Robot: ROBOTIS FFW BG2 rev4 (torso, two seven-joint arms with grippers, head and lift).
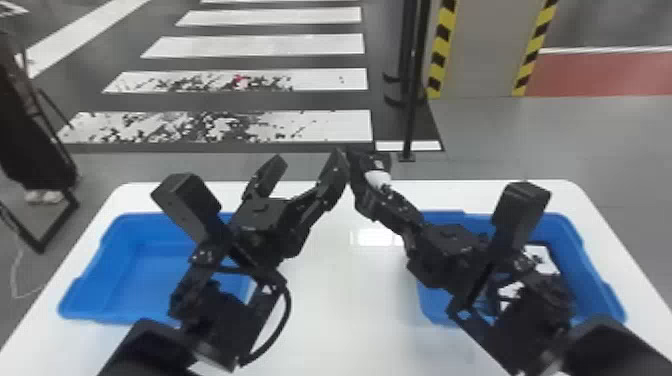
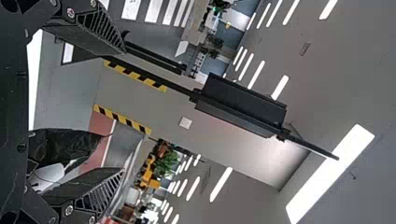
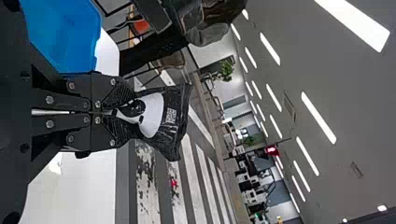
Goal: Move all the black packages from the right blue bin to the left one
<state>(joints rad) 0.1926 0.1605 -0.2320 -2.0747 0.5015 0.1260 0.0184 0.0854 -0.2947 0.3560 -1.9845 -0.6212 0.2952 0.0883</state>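
Note:
My left gripper (image 1: 309,167) is over the table between the bins, its fingers wide apart and holding nothing. In the left wrist view the open left gripper (image 2: 122,109) has a black package (image 2: 65,143) beside its lower finger; whether they touch I cannot tell. Just right of it, my right gripper (image 1: 367,186) holds this black package with a white label (image 1: 378,178). The right wrist view has the right gripper (image 3: 127,115) shut on one end of the package (image 3: 173,122). More black packages with white labels (image 1: 542,257) lie in the right blue bin (image 1: 575,240), partly behind the right arm.
The left blue bin (image 1: 135,272) stands on the white table (image 1: 345,310), its bare bottom visible and its right part behind the left arm. Both forearms cross the front of the table. Behind the table's far edge stands a thin black pole (image 1: 411,110).

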